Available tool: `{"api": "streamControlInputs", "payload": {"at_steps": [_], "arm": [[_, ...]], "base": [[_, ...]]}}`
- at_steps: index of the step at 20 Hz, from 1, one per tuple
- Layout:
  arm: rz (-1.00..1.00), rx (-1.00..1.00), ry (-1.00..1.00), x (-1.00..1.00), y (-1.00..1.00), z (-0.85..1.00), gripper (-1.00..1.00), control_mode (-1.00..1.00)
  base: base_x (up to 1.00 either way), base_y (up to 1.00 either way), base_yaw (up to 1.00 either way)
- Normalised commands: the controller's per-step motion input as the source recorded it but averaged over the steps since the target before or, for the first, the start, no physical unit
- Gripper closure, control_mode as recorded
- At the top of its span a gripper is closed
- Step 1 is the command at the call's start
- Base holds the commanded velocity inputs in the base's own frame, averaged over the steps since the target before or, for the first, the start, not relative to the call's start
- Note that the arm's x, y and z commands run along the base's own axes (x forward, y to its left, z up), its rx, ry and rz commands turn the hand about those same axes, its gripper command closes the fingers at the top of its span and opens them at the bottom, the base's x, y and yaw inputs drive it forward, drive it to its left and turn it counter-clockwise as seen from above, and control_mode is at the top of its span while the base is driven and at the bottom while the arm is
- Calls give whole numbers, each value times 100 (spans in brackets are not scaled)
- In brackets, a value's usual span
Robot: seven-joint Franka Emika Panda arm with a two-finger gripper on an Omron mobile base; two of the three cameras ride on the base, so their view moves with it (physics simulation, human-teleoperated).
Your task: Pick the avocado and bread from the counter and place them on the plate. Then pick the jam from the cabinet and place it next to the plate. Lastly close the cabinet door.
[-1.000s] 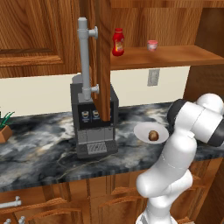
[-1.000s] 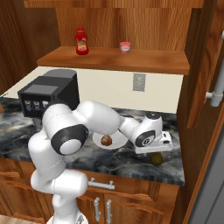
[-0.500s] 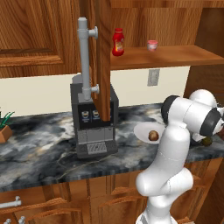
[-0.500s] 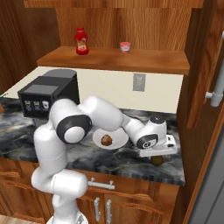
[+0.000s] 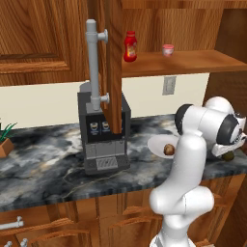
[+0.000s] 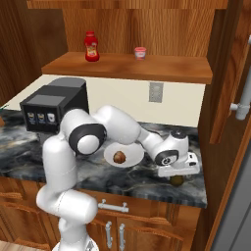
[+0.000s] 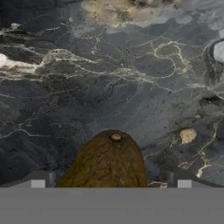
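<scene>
The avocado lies between the tool's spread fingertips.

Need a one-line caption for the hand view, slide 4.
Hand camera over the avocado on the dark marble counter, gripper fingertips on either side of it.

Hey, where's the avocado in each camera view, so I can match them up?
Left base view: avocado at far right, on the counter, tucked under the end effector.
Right base view: right of center, near the counter's front edge.
Hand view: bottom center, between the fingertips.
Shared landmark in both base views: plate with bread, beside the avocado.
</scene>
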Motion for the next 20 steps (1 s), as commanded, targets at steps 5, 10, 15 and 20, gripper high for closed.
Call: {"api": "streamControlInputs", "payload": {"at_steps": [5,10,15,20], "arm": [[0,0,28,3,1,-74,100,-100],[0,0,26,1,0,-58,100,-100],[0,10,0,-48,0,8,100,-100],[0,4,-14,-62,27,23,100,-100]], "base": [[0,0,0],[0,0,0],[0,0,0],[0,0,0]]}}
